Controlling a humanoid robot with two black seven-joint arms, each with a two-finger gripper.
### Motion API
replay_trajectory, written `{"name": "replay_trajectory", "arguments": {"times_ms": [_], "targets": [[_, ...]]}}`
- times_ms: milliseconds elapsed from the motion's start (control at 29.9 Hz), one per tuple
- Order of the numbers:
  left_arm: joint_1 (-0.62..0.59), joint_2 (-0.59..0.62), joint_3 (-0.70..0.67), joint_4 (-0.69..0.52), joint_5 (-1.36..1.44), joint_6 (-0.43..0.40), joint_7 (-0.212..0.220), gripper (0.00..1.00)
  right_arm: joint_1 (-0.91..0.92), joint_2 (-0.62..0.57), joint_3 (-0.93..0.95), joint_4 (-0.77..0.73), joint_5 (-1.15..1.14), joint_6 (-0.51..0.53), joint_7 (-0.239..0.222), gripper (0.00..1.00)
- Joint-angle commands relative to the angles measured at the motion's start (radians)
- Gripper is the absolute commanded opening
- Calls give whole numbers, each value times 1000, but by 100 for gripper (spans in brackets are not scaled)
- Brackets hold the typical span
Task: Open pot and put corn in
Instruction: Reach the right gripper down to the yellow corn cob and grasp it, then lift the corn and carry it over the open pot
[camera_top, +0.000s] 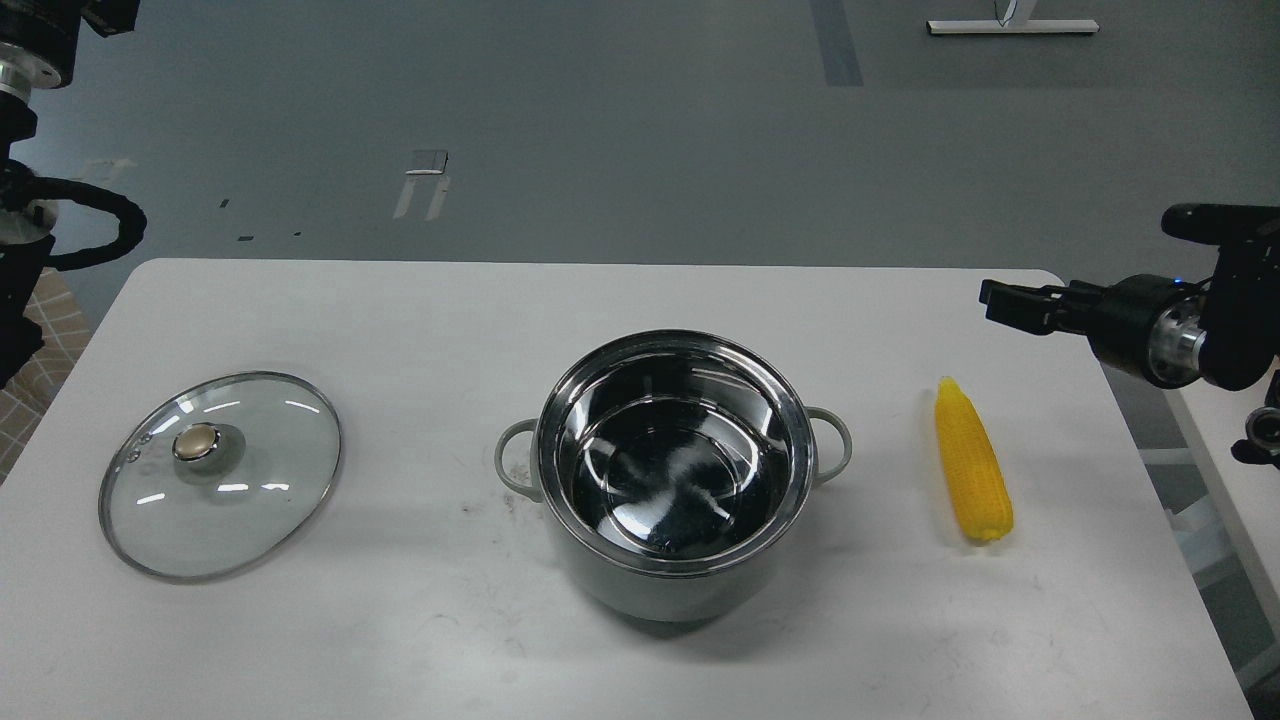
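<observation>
the pot (675, 470) stood open mid-table, its glass lid (220, 475) lying flat well to the left, so opening looked done. the corn (972, 462) lay on the table right of the pot, untouched. the right gripper (1003, 302) hovered above it, holding nothing; whether its jaws were parted, i could not tell. the left gripper was out of view.

On the table (420, 320): pot (672, 470) at the middle, upright, lid off. Glass lid (222, 474) well to the left of the pot, lying flat, knob up, apart from it. Corn (972, 461) to the right of the pot, lying lengthwise, narrow end toward the far side, apart from the pot's right handle. Right gripper (1005, 303) above the table's far right corner, behind and right of the corn, not touching it.
</observation>
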Motion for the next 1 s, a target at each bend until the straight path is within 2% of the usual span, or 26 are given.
{"name": "replay_trajectory", "arguments": {"times_ms": [0,134,201,401,502,569,702,736,769,970], "targets": [[-8,-15,-6,2,0,1,9,95,-22,33,-62,-9,-78,0,-2,86],[-13,-16,-6,2,0,1,9,95,-90,72,-76,-32,-95,0,-22,78],[-13,-16,-4,2,0,-1,11,95,-117,82,-76,-37,-111,0,-46,75],[-10,-16,-3,2,2,-1,11,96,-149,99,-76,-55,-114,0,-54,72],[-10,-16,-1,2,2,1,11,96,-153,118,-70,-67,-111,0,-54,58],[-11,-16,2,2,2,1,11,96,-153,133,-65,-64,-105,0,-54,34],[-11,-15,2,2,2,1,11,96,-148,153,-57,-58,-94,0,-54,14],[-11,-13,2,2,3,2,11,96,-148,159,-42,-52,-88,0,-54,5],[-11,-12,2,2,2,2,11,96,-148,159,-19,-46,-74,0,-54,1],[-13,-7,1,0,2,2,11,96,-137,142,98,37,43,0,-54,0]]}}
